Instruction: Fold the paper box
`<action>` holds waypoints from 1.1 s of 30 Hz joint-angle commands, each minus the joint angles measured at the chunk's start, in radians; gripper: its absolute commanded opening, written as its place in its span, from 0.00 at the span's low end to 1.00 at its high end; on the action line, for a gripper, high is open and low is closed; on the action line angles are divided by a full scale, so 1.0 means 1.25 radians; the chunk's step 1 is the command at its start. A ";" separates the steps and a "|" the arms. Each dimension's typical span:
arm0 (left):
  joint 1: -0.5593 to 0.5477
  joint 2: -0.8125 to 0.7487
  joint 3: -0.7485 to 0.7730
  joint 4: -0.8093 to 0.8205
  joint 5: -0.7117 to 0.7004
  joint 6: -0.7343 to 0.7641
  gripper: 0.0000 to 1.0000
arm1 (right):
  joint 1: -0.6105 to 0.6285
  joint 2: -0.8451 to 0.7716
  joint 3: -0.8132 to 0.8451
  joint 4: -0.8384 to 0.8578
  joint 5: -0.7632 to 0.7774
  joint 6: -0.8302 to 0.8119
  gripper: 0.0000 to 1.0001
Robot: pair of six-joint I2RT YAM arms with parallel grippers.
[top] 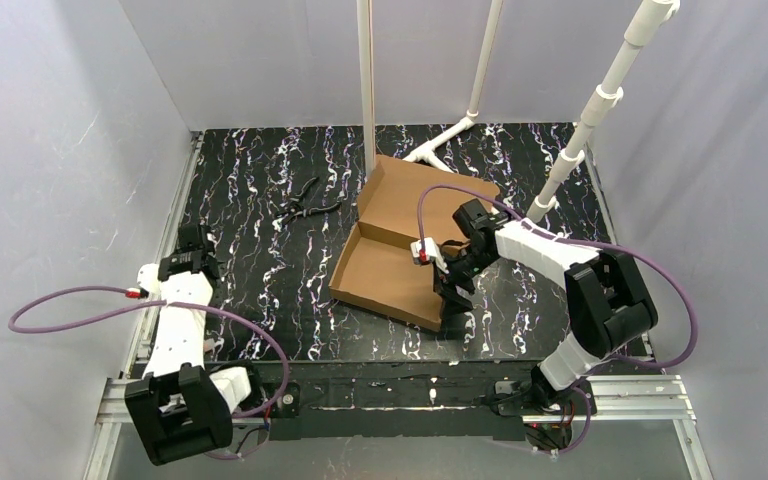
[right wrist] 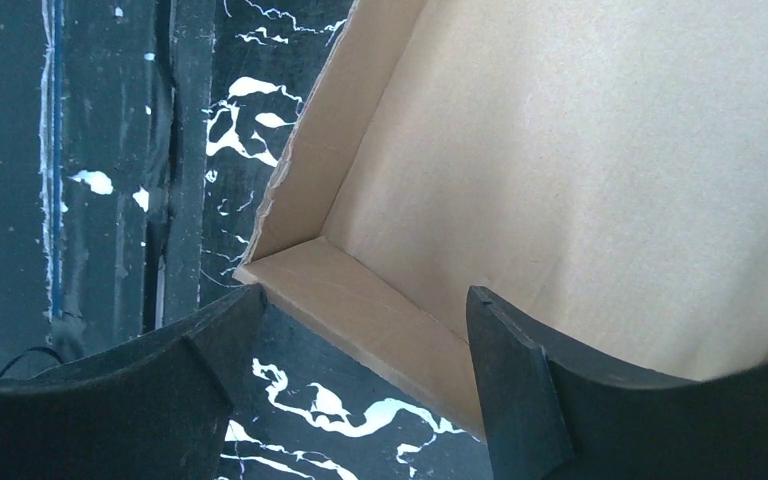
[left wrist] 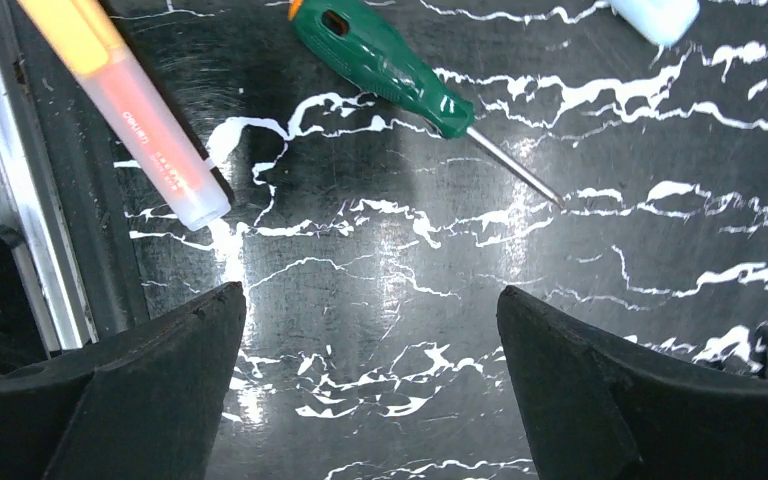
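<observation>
The paper box (top: 385, 268) is a brown cardboard mailer in the middle of the table, its shallow tray walls standing and its lid (top: 430, 192) hinged open toward the back. My right gripper (top: 448, 287) hangs open at the tray's near right corner. In the right wrist view its jaws (right wrist: 355, 320) straddle the side wall (right wrist: 380, 322) of the box: one finger is outside over the table, the other inside over the box floor (right wrist: 600, 170). My left gripper (top: 196, 242) is at the table's left edge, far from the box, open (left wrist: 370, 300) over bare table.
Black pliers (top: 305, 200) lie left of the box. Under the left wrist lie an orange marker (left wrist: 150, 120), a green-handled screwdriver (left wrist: 390, 65) and a pale object (left wrist: 660, 15). White pipe stands (top: 367, 80) rise behind the box. A metal rail (left wrist: 20, 230) borders the table's left side.
</observation>
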 commanded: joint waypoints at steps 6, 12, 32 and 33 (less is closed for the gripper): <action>0.062 0.076 0.076 0.058 -0.132 -0.151 0.80 | 0.001 0.065 -0.006 0.001 0.055 -0.014 0.81; 0.100 0.246 0.222 0.030 -0.078 -0.215 0.82 | 0.001 0.072 -0.009 0.003 0.063 -0.014 0.81; 0.233 0.494 0.338 0.084 0.064 -0.193 0.77 | 0.001 0.078 -0.007 -0.010 0.054 -0.025 0.81; 0.240 0.503 0.348 0.086 0.072 -0.188 0.77 | 0.001 0.078 -0.006 -0.010 0.054 -0.025 0.81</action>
